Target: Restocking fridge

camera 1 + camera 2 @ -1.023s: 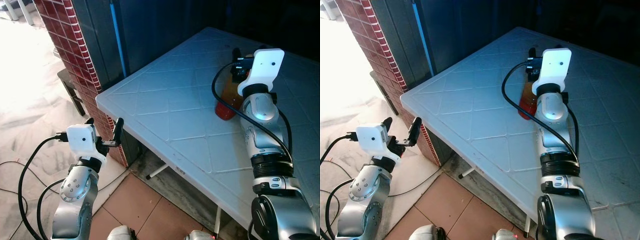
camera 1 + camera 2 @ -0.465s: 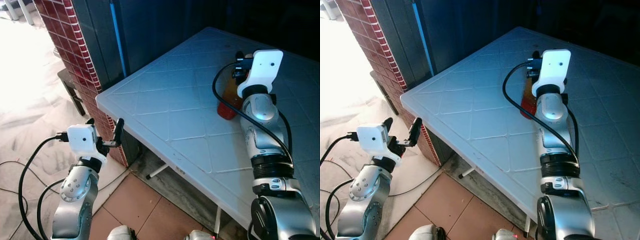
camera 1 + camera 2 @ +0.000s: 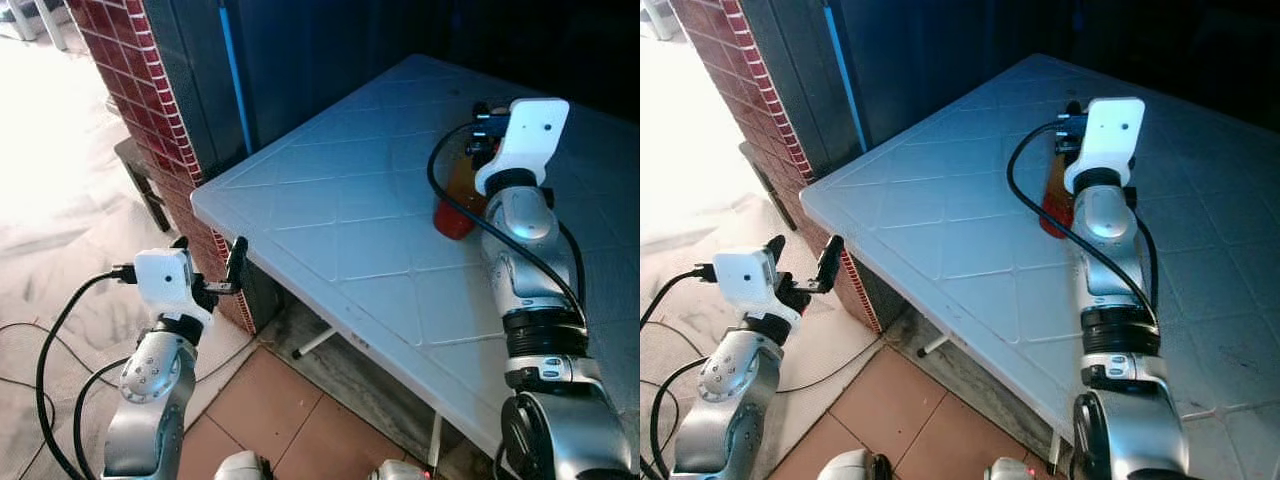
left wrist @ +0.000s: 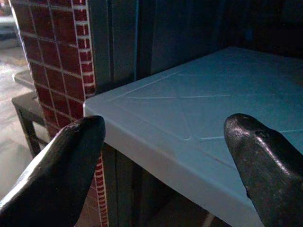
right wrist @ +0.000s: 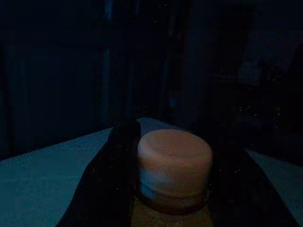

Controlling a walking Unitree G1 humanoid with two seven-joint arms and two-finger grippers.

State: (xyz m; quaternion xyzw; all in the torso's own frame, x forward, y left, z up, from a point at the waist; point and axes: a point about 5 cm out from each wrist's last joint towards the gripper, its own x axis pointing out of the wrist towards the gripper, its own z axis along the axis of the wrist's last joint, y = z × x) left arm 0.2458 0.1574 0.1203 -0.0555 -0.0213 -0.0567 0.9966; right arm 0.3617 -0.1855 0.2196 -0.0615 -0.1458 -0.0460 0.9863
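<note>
An orange bottle [image 3: 453, 196] with a red base and a pale cap [image 5: 174, 163] stands upright on the white folding table [image 3: 330, 210], towards its right side. My right gripper [image 3: 481, 124] reaches over it from the near side. Its dark fingers [image 5: 116, 184] press against both sides of the neck just under the cap, shut on the bottle. My left gripper [image 3: 209, 251] hangs open and holds nothing. It sits beside and a little above the table's near left corner [image 4: 94, 101].
A red brick pillar [image 3: 140, 90] and a dark doorway with a blue pipe [image 3: 236, 75] stand behind the table's left corner. A low dark stool [image 3: 145, 175] sits beside the pillar. Cables trail across the pale floor [image 3: 40, 340], and tiles lie under the table.
My right wrist has stayed in place over the bottle. The bottle stays on the table and the left arm has not moved.
</note>
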